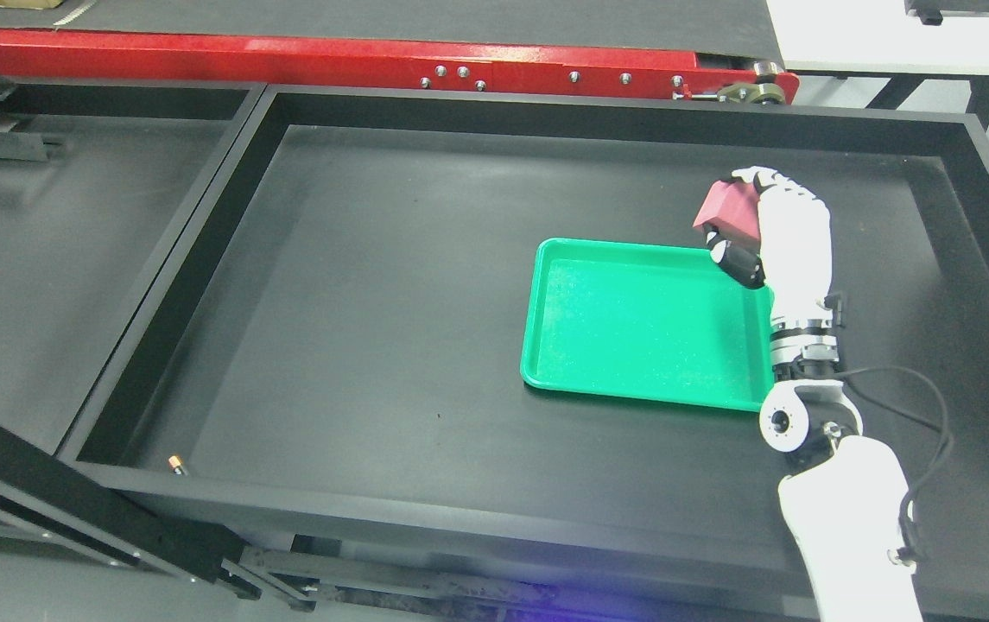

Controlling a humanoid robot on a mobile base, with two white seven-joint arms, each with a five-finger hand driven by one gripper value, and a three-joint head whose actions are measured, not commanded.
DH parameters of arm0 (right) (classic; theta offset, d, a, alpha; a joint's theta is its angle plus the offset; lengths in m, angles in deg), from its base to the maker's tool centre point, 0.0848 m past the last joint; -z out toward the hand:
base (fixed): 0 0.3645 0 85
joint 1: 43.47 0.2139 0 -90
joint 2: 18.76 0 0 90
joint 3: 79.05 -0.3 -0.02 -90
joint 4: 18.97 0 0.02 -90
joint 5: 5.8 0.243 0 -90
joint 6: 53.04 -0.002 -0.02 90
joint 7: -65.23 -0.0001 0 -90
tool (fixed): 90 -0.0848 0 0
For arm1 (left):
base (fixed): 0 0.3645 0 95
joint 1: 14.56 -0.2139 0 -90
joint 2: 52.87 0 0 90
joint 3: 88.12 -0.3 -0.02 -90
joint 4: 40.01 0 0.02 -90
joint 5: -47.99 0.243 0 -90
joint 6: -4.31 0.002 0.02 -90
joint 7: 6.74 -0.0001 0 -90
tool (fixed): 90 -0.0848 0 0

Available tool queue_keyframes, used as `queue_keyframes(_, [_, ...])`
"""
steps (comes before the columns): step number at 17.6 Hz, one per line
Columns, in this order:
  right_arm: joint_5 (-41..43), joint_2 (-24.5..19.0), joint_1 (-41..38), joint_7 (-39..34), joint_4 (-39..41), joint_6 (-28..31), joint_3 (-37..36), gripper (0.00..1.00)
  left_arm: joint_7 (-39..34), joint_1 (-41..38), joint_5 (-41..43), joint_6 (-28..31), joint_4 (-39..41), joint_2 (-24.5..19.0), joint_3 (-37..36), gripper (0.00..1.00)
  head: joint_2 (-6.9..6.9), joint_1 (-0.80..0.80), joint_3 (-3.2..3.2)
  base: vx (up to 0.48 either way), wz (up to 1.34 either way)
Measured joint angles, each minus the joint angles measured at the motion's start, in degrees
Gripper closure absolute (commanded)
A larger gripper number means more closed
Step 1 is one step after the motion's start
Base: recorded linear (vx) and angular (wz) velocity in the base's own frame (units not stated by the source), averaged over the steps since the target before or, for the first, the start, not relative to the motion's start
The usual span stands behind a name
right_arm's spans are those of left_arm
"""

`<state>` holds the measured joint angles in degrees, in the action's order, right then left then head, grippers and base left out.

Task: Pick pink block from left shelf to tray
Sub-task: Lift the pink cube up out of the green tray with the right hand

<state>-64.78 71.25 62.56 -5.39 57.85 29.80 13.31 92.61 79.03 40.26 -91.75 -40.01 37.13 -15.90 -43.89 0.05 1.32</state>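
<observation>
right hand (pixel 775 238) | fingers closed around pink block (pixel 729 212) | block sits above green tray (pixel 645 384) far right corner | tray lies down and left of block

tabletop (pixel 356 285): black, walled on all sides
green tray (pixel 641 324): flat on it, right of the middle
small cylinder (pixel 176 465): lies in the near-left corner, against the wall
</observation>
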Motion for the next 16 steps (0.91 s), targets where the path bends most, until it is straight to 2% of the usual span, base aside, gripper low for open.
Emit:
queue_keyframes(8, [2.8,2.4,0.0,0.3,5.5,-0.1,-1.3,0.97,0.0,0.0,0.0,-0.2,0.0,0.0,0.0,0.0,0.0,0.0,0.0,-0.128,0.05])
queue_keyframes(16, [6.5,6.0,0.0,-4.4,9.2,0.2,-2.7,0.97,0.0,0.0,0.0,-0.2,0.0,0.0,0.0,0.0,0.0,0.0,0.0,-0.17,0.18])
